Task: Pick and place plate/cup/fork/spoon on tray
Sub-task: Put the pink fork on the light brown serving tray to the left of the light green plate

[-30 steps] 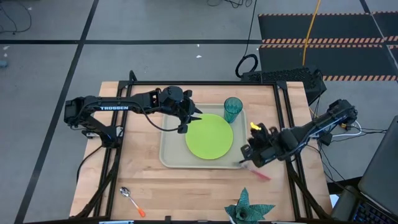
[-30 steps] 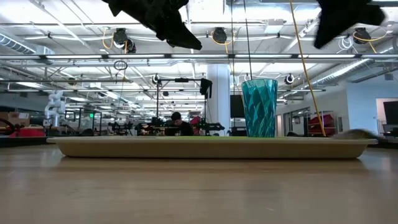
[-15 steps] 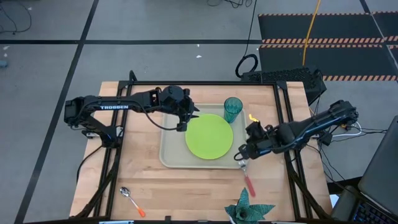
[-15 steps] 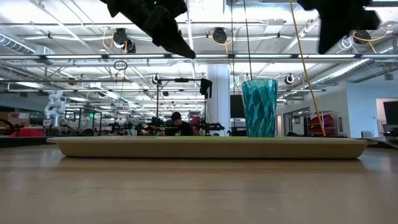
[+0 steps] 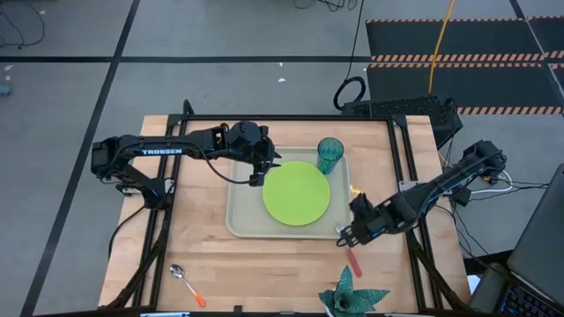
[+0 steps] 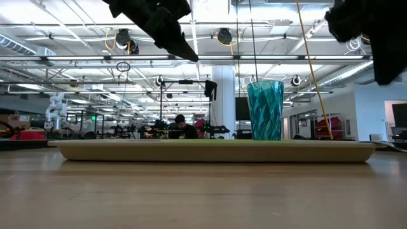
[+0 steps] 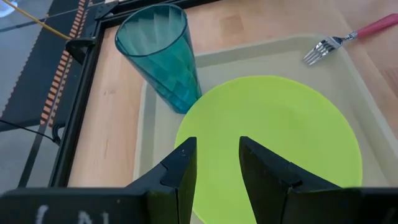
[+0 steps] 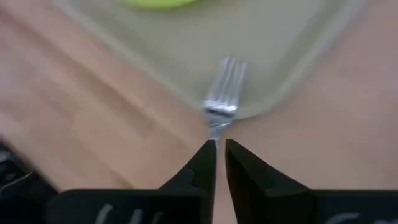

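My right gripper [image 5: 351,234], fingers nearly together, hangs over the fork [image 5: 349,248], which lies across the tray [image 5: 242,224] corner, tines inside the rim, handle on the table [image 5: 264,264]. My left gripper [image 5: 264,169], narrowly parted, hovers over the plate [image 5: 297,194] beside the cup [image 5: 330,155]. The spoon [image 5: 187,283] lies well apart.

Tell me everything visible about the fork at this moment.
The fork is small, with silver metal tines and a red-pink handle that looks plastic. It lies flat across the tray's corner rim nearest the right arm: tines over the tray's inside, handle out on the wooden table. The right end effector is directly above its neck, fingers nearly together; whether they touch it is unclear. It does not touch the plate.
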